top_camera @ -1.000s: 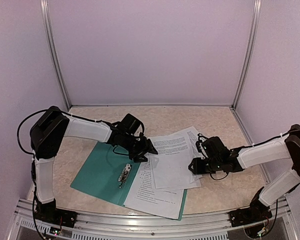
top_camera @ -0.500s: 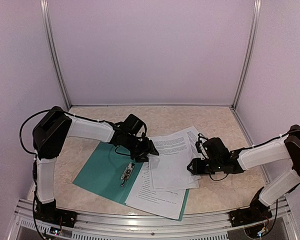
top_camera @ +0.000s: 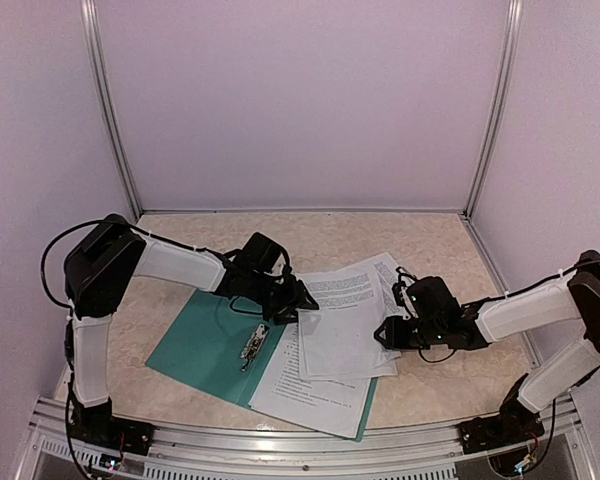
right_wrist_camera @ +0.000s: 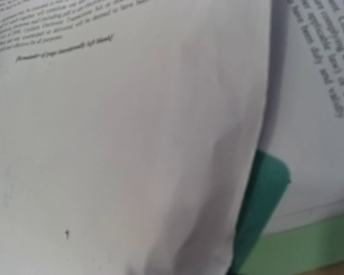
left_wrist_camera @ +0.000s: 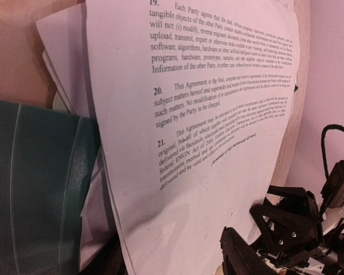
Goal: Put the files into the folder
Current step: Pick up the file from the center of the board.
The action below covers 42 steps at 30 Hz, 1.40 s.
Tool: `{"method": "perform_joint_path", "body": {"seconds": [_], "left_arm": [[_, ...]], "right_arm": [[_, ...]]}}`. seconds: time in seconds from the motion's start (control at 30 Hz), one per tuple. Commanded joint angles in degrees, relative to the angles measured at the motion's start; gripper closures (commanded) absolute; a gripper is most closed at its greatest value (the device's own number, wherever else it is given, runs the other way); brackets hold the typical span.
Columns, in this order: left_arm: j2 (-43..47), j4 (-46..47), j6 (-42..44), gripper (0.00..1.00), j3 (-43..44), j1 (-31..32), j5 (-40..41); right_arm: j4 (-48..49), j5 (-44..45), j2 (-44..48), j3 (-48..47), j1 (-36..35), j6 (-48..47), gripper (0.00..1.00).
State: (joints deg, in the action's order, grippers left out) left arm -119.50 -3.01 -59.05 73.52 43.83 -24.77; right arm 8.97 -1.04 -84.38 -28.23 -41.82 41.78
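The dark teal folder [top_camera: 195, 345] lies open at the front left, with its silver clip [top_camera: 252, 345] at the spine. One printed sheet [top_camera: 315, 395] lies on its right leaf. Several more files [top_camera: 345, 315] lie fanned over that leaf and the table. My left gripper [top_camera: 300, 298] is at the top sheet's left edge. In the left wrist view the sheet [left_wrist_camera: 206, 126] lies over one finger and behind the other finger [left_wrist_camera: 241, 255], with the jaws apart. My right gripper [top_camera: 383, 332] is at the sheets' right edge. In the right wrist view paper [right_wrist_camera: 132, 149] hides its fingers.
The beige table [top_camera: 430, 250] is enclosed by lilac walls with metal corner posts [top_camera: 485, 110]. A metal rail [top_camera: 280, 445] runs along the near edge. In the right wrist view a teal folder corner [right_wrist_camera: 266, 200] and a pale green strip [right_wrist_camera: 309, 246] show beside the paper.
My left gripper has edged right toward the top sheet, and the folder has shifted slightly right with it. The right gripper has hardly moved.
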Motion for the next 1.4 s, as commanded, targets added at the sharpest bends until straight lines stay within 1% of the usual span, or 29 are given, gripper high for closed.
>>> {"method": "perform_joint_path", "body": {"seconds": [0.0,0.2,0.47,0.57,0.63,0.73,0.8,0.9,1.03,1.1,1.13,1.2,1.37], "left_arm": [[0.5,2.5,-0.9,0.49,-3.6,0.1,-0.8],[0.0,10.1,-2.7,0.57,-5.7,-0.7,-4.4],[-2.9,15.1,-3.1,0.65,-4.0,-0.6,-8.2],[-3.5,15.0,-3.6,0.68,-3.9,-0.7,-8.2],[-2.8,14.9,-3.4,0.72,-4.5,-0.7,-7.7],[-1.6,13.3,-2.2,0.82,-4.6,-0.9,-7.0],[-0.5,11.7,-0.8,0.89,-4.4,-1.1,-6.5],[1.4,9.1,1.7,0.99,-4.0,-1.3,-5.7],[4.5,3.4,6.6,1.0,-1.8,-1.7,-5.8],[6.2,-1.1,9.6,1.0,-0.7,-1.9,-6.3],[7.0,-2.4,11.5,1.0,-0.4,-2.1,-6.6],[9.6,-5.2,14.7,1.0,0.1,-2.4,-7.3],[14.7,-9.4,21.6,1.0,0.1,-3.3,-9.4]], "right_arm": [[-4.2,-3.3,-1.9,2.2,-0.7,1.1,0.64],[-4.1,-3.6,-2.3,2.3,-0.7,1.2,0.64],[-4.5,-3.4,-2.5,1.7,-0.7,0.7,0.65],[-4.9,-3.2,-2.3,1.8,-0.7,0.7,0.65],[-5.4,-3.0,-2.1,1.8,-0.7,0.6,0.65],[-6.5,-2.4,-1.3,1.4,-0.7,0.1,0.63],[-7.5,-1.8,-0.5,1.1,-0.7,-0.3,0.58],[-10.0,-0.5,1.2,0.1,-0.7,-1.2,0.48],[-14.2,2.5,5.5,-1.7,-0.7,-3.2,0.32],[-16.6,4.5,8.2,-3.2,-0.7,-4.7,0.24],[-17.8,5.1,9.4,-4.0,-0.7,-5.6,0.22],[-20.0,6.3,11.4,-6.1,-0.7,-7.5,0.19],[-23.0,8.0,12.4,-8.9,-0.7,-9.8,0.17]]}}
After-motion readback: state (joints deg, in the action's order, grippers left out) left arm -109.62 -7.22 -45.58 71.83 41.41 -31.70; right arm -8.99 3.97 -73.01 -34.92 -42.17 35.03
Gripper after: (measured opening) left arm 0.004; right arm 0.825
